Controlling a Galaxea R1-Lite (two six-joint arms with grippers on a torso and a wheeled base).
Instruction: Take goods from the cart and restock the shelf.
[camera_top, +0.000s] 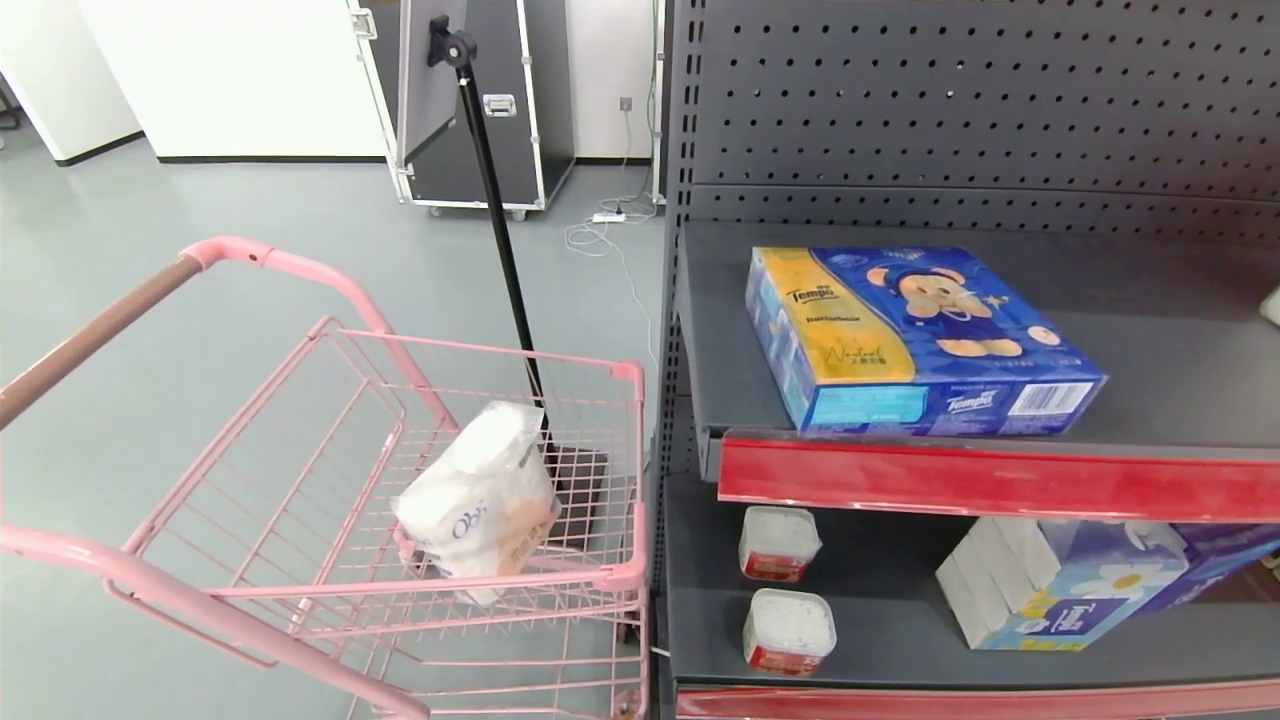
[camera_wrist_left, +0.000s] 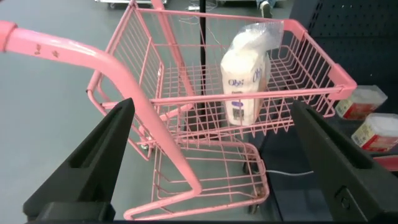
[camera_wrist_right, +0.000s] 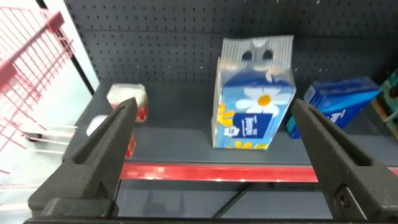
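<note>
The grey shelf (camera_top: 1150, 330) carries a blue-and-yellow tissue box (camera_top: 915, 340) lying flat at the front edge of its upper board, toward the left end. On the lower board, a white tub (camera_top: 778, 542) sits at the left end, a second tub (camera_top: 788, 630) just in front, and a blue tissue pack (camera_top: 1070, 585) farther right.

Pack (camera_top: 478, 490) in cart (camera_top: 560, 582) left of shelf (camera_top: 1160, 330)

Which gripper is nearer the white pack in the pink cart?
Left. The left gripper, open, hangs by the cart handle facing the white pack; the right gripper, open, faces the blue tissue pack on the lower shelf.
</note>
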